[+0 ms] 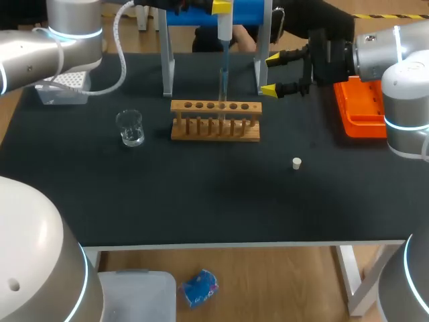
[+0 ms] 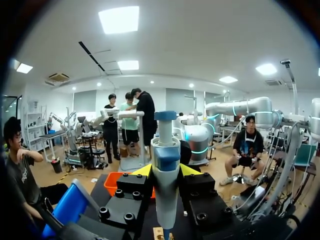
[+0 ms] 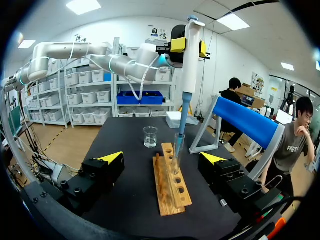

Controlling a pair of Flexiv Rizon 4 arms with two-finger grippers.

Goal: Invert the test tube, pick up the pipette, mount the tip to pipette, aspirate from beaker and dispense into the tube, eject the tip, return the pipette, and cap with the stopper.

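My left gripper (image 1: 221, 7) is shut on the white and blue pipette (image 1: 222, 47), which hangs upright over the wooden rack (image 1: 214, 127). In the right wrist view the pipette (image 3: 189, 65) has its tip down inside the mouth of the clear test tube (image 3: 178, 145), which stands upright in the rack (image 3: 172, 185). The left wrist view shows the pipette (image 2: 166, 170) clamped between my yellow tips. My right gripper (image 1: 271, 74) is open just right of the rack, holding nothing. The beaker (image 1: 130, 127) stands left of the rack. The small white stopper (image 1: 296, 163) lies on the mat at the front right.
The blue pipette stand (image 1: 214, 17) on grey legs rises right behind the rack. An orange tip box (image 1: 362, 111) sits at the right edge under my right arm. A white box (image 1: 64, 87) lies at the back left.
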